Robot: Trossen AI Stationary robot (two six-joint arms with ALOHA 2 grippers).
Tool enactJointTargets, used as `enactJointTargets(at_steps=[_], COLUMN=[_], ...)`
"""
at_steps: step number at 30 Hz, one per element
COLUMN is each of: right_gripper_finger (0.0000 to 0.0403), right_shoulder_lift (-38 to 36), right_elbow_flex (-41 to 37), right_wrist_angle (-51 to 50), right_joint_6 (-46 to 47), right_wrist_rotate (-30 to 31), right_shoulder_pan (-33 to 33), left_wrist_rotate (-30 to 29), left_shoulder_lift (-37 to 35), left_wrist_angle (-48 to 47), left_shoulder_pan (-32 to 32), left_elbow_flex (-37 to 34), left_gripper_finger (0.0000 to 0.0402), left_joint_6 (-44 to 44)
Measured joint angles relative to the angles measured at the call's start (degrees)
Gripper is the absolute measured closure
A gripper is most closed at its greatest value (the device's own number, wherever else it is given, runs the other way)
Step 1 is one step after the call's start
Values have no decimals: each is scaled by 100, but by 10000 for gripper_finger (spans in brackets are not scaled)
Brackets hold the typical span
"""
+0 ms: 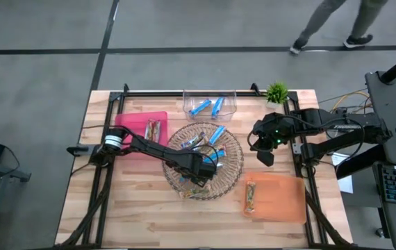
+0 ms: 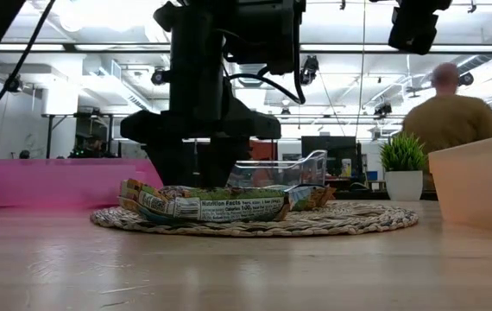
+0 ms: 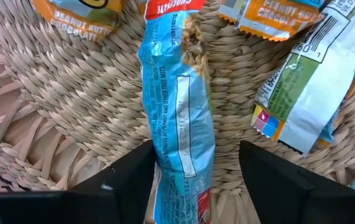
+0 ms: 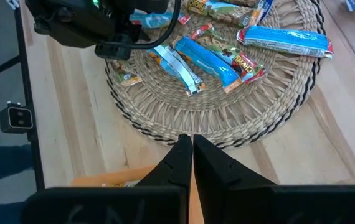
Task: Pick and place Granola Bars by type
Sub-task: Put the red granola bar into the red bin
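Overhead, wooden surface (image 1: 142,208) carries round wicker tray (image 1: 234,173) at centre, heaped with granola bars (image 1: 208,142). Pink bin (image 1: 137,125) left, orange bin (image 1: 281,198) right, clear bin (image 1: 209,104) behind. Left end effector (image 3: 193,177) down over tray, fingers apart, straddling blue bar (image 3: 179,124). Right end effector (image 4: 192,149) hovers beside tray, fingers together, empty.
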Motion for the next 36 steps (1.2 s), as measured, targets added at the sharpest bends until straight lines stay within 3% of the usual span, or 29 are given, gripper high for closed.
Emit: enactJointTargets(at_steps=[18, 36], right_gripper_finger=[394, 394], right_shoulder_lift=[0, 0], right_elbow_flex=[-2, -11], right_wrist_angle=[7, 13], right_joint_6=[-47, -58], right_wrist_rotate=[18, 63], right_shoulder_pan=[0, -2], left_wrist_rotate=[79, 190], left_shoulder_lift=[0, -41], left_wrist_angle=[-2, -55], left_shoulder_pan=[0, 0], left_elbow_flex=[0, 0], left_gripper_finger=[286, 319], left_joint_6=[54, 142])
